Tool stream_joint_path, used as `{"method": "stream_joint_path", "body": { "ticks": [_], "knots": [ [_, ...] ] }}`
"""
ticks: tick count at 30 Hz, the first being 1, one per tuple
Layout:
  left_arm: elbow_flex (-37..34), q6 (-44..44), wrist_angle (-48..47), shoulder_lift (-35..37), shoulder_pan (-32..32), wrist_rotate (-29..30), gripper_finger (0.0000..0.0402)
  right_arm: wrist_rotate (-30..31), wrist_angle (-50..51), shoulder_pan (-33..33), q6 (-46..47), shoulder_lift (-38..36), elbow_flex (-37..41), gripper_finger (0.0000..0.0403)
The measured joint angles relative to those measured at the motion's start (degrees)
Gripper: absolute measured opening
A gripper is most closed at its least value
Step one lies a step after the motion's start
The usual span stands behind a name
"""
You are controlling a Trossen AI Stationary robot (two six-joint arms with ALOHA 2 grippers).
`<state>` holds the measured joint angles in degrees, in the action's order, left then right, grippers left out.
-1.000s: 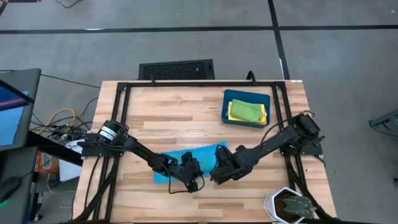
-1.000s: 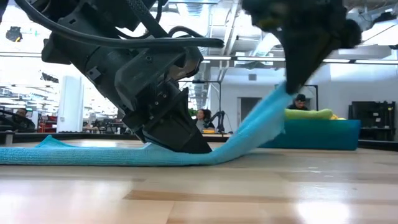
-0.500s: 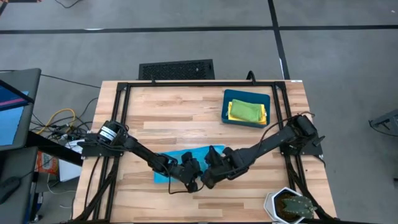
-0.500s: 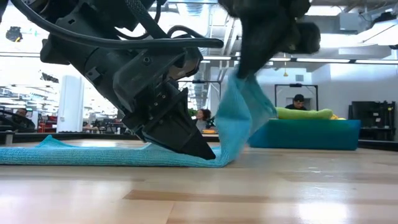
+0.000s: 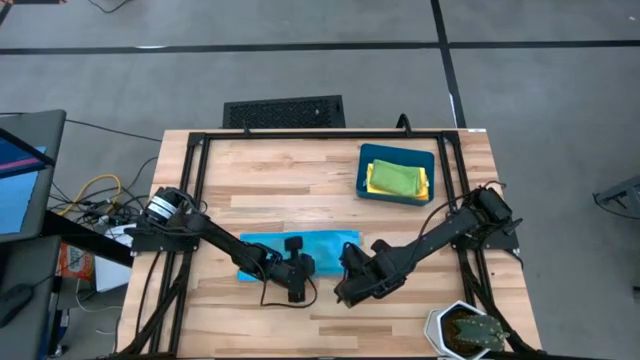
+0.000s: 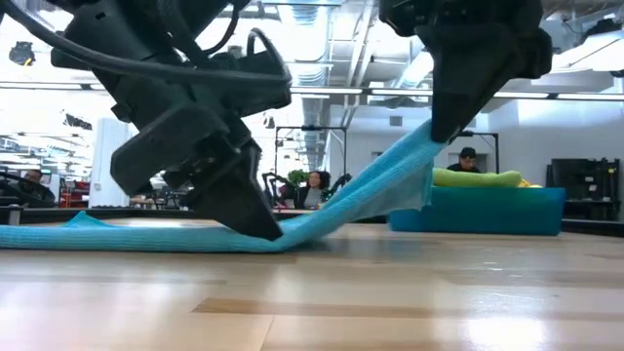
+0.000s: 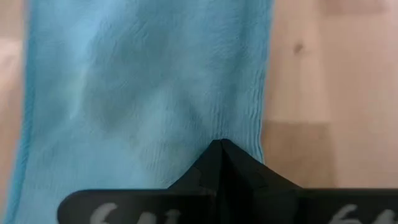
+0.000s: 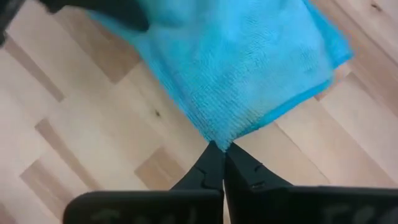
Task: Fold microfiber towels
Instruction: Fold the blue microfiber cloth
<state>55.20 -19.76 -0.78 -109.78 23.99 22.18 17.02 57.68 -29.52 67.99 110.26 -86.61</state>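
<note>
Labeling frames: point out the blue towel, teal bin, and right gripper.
blue towel (image 5: 300,242): high view, flat middle.
teal bin (image 5: 364,175): high view, left wall.
right gripper (image 8: 217,148): right wrist view, fingertips pinching towel edge.

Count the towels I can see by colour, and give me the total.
Light blue towel, on the table, held by both grippers: 1
Green towel, in the bin: 1
Yellow towel, under the green one: 1
Total: 3

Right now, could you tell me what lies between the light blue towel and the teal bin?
Only bare wooden table lies between the light blue towel and the teal bin, shown in the high view.
</note>
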Motion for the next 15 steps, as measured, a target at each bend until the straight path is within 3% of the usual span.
{"method": "stream_joint_path", "body": {
  "ticks": [9, 15],
  "knots": [
    [0.5, -8.2, -0.2, 6.9, 0.0, 2.4, 0.0000, -0.3, 0.4, -0.9, -0.5, 0.7, 0.0, 0.0023],
    [0.7, -14.5, 10.9, 8.2, 0.3, 3.4, 0.0000, 0.0, -0.1, -0.2, -3.1, 1.2, 0.0, 0.0019]
  ]
}}
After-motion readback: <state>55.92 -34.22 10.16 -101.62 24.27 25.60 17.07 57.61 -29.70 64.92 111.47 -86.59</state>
